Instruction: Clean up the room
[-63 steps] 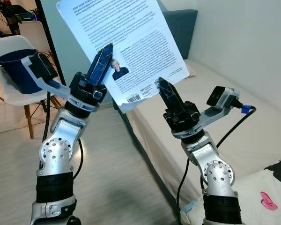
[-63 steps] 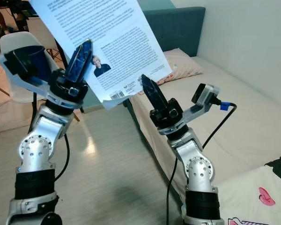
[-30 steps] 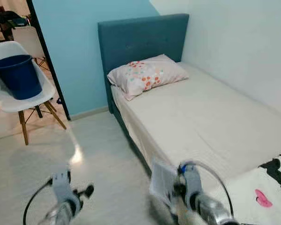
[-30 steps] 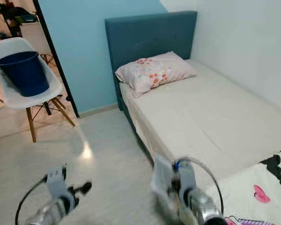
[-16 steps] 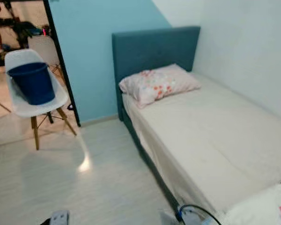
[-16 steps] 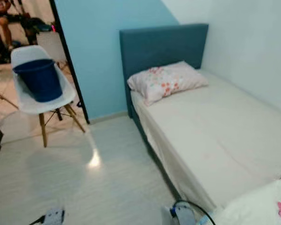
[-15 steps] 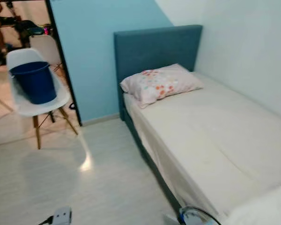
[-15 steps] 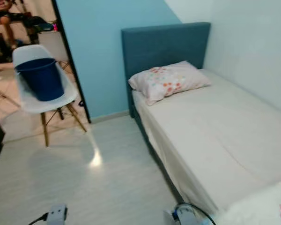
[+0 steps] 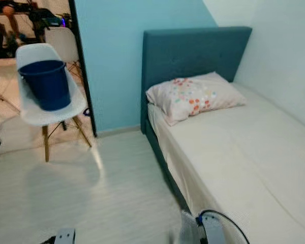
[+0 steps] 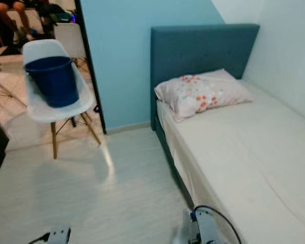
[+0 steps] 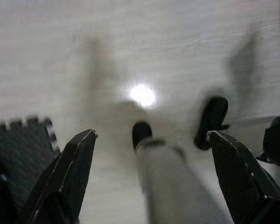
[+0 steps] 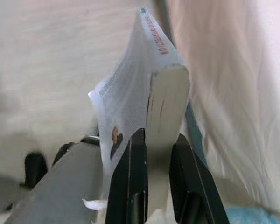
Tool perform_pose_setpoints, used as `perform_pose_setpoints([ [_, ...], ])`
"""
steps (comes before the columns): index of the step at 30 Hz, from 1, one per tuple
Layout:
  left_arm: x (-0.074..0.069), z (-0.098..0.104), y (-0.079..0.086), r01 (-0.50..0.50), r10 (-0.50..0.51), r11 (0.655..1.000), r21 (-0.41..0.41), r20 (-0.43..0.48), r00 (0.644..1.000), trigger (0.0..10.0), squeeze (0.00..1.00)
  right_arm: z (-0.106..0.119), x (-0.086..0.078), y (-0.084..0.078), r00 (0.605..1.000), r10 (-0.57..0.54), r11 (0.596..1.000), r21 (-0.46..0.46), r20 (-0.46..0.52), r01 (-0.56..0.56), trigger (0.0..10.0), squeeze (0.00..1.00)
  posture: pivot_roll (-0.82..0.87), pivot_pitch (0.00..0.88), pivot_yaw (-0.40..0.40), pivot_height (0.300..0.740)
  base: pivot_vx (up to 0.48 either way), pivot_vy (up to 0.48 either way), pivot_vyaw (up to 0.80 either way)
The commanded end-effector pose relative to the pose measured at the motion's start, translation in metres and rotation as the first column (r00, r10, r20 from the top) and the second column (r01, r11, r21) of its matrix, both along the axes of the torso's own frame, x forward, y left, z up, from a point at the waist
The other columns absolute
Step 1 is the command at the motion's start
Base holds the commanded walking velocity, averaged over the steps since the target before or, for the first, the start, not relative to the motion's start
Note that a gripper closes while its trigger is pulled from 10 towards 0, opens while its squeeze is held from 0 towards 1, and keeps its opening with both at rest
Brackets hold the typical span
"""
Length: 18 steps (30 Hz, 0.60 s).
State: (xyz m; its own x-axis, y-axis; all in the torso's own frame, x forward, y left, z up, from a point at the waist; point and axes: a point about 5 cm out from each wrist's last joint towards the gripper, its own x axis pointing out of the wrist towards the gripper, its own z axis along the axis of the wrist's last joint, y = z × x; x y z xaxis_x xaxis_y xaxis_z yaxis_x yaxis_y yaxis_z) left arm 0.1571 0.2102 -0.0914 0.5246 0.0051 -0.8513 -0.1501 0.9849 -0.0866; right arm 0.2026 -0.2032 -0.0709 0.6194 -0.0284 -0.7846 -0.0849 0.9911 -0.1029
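Right wrist view: a book [image 12: 161, 88] is pinched at its lower edge between the right gripper [image 12: 156, 154] jaws, which are pressed onto its page block, one finger on each side. The book is held upright over the floor [image 12: 46, 70], just beside the bed's [image 12: 224, 93] draped side, with its spine lettering in red and its white back cover turned outward. In the left eye view the right arm's wrist part [image 9: 212, 231] is seen low at the frame's bottom edge, beside the bed, with a pale blurred sheet-like shape next to it.

The left gripper [image 11: 151, 140] is seen in its own wrist view with jaws spread wide and nothing between them, hanging over the pale floor; a dark mat edge [image 11: 18, 140] lies to one side, and a blurred grey robot part is seen below it.

Farther off, a pillow [image 9: 193, 96] with coloured dots lies at the head of the bed against a teal headboard [image 9: 193, 51]. A blue bucket [image 9: 46, 84] is set on a white chair [image 9: 61, 109] near the doorway, well apart from the bed
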Motion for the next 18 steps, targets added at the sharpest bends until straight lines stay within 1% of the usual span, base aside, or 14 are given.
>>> perform_pose_setpoints([
  [1,0.006,0.001,-0.006,0.026,-0.025,1.0,-0.005,0.015,1.0,10.0,0.0,0.015,0.021,-0.007,0.992,-0.052,0.998,0.034,0.118,0.049,10.0,0.0,-0.07,0.0,-0.024,0.74,0.48,0.0,-0.8],
  [3,0.004,0.001,-0.005,0.024,-0.024,1.0,-0.005,0.011,1.0,10.0,0.0,0.033,0.044,-0.001,0.967,-0.089,0.987,0.15,0.239,0.054,10.0,0.0,-0.07,0.0,-0.023,0.74,0.48,0.0,-0.6],
  [4,0.004,0.001,-0.005,0.024,-0.024,1.0,-0.005,0.011,1.0,10.0,0.0,0.033,0.044,-0.001,0.967,-0.089,0.987,0.15,0.239,0.054,10.0,0.0,-0.07,0.0,-0.023,0.74,0.48,0.0,-0.6],
  [5,0.003,0.0,-0.005,0.024,-0.024,1.0,-0.004,0.007,1.0,10.0,0.0,0.043,0.057,0.003,0.947,-0.11,0.971,0.238,0.3,0.038,10.0,0.0,-0.07,0.0,-0.02,0.74,0.48,0.0,0.0],
  [6,0.001,-0.001,-0.005,0.025,-0.025,1.0,-0.002,0.0,1.0,10.0,0.0,0.061,0.075,0.011,0.911,-0.151,0.917,0.399,0.383,-0.016,10.0,0.0,-0.08,0.0,-0.017,0.74,0.48,0.0,0.0],
  [7,0.001,-0.001,-0.005,0.025,-0.025,1.0,-0.002,0.0,1.0,10.0,0.0,0.061,0.075,0.011,0.911,-0.151,0.917,0.399,0.383,-0.016,10.0,0.0,-0.08,0.0,-0.017,0.74,0.48,0.0,0.0],
  [8,-0.001,-0.001,-0.005,0.027,-0.027,1.0,-0.001,-0.005,1.0,10.0,0.0,0.072,0.084,0.014,0.892,-0.174,0.877,0.477,0.418,-0.052,10.0,0.0,-0.08,0.0,-0.015,0.74,0.48,0.0,0.0],
  [9,-0.001,-0.002,-0.005,0.028,-0.028,1.0,0.0,-0.008,1.0,10.0,0.0,0.078,0.089,0.015,0.881,-0.188,0.852,0.518,0.435,-0.075,10.0,0.0,-0.08,0.0,-0.015,0.74,0.48,0.0,0.0],
  [10,-0.001,-0.002,-0.005,0.028,-0.028,1.0,0.0,-0.008,1.0,10.0,0.0,0.078,0.089,0.015,0.881,-0.188,0.852,0.518,0.435,-0.075,10.0,0.0,-0.08,0.0,-0.015,0.74,0.48,0.0,0.0],
  [12,-0.002,-0.002,-0.006,0.031,-0.03,1.0,0.002,-0.012,0.999,10.0,0.0,0.097,0.102,0.014,0.838,-0.239,0.778,0.614,0.49,-0.137,10.0,0.0,-0.08,0.0,-0.019,0.74,0.48,0.0,0.0],
  [13,-0.002,-0.002,-0.006,0.031,-0.03,1.0,0.002,-0.012,0.999,10.0,0.0,0.097,0.102,0.014,0.838,-0.239,0.778,0.614,0.49,-0.137,10.0,0.0,-0.08,0.0,-0.019,0.74,0.48,0.0,0.0],
  [14,-0.002,-0.002,-0.006,0.03,-0.03,1.0,0.002,-0.011,0.999,10.0,0.0,0.106,0.107,0.013,0.814,-0.268,0.74,0.651,0.515,-0.168,10.0,0.0,-0.08,0.0,-0.019,0.74,0.48,0.0,0.0],
  [15,-0.002,-0.002,-0.006,0.03,-0.03,1.0,0.002,-0.011,0.999,10.0,0.0,0.106,0.107,0.013,0.814,-0.268,0.74,0.651,0.515,-0.168,10.0,0.0,-0.08,0.0,-0.019,0.74,0.48,0.0,0.0],
  [18,-0.001,-0.002,-0.006,0.028,-0.027,1.0,0.003,-0.01,1.0,10.0,0.0,0.13,0.12,0.013,0.76,-0.316,0.652,0.712,0.568,-0.261,10.0,0.0,-0.08,0.0,-0.018,0.74,0.48,0.0,0.0],
])
